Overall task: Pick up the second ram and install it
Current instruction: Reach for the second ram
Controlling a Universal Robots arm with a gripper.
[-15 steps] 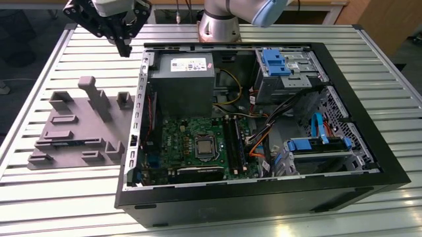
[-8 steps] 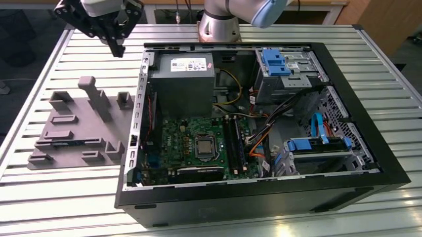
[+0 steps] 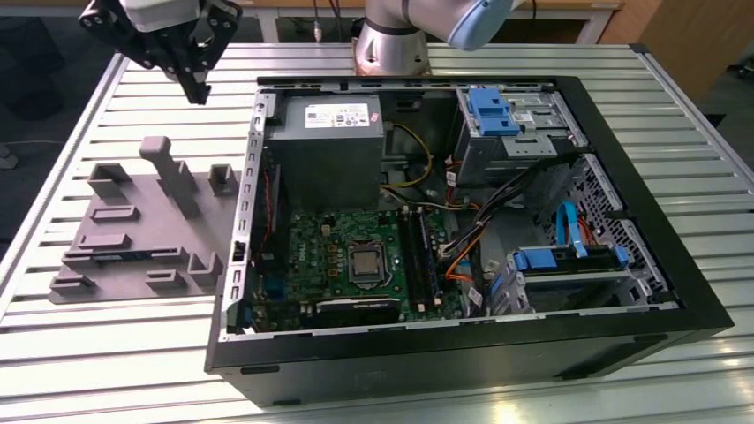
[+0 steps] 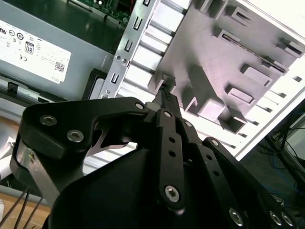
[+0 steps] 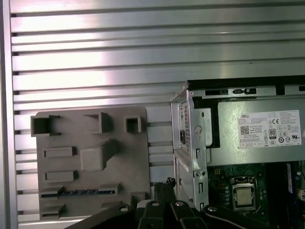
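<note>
Pincer (image 3: 197, 88): fingers shut together, nothing gripped, raised above the table (image 3: 118, 353). Grey fixture tray (image 3: 141, 212): nearest below. Second ram (image 5: 78, 192): seated in a tray slot in the first wrist view, apart from the pincer. Open computer case (image 3: 471, 353): just beside the tray.

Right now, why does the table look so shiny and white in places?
First wrist view: light bounces off the metal table in bright bands. Exterior view: a small glare patch near its front edge. Second wrist view: the black gripper is dark up close, the table behind washed out white.
</note>
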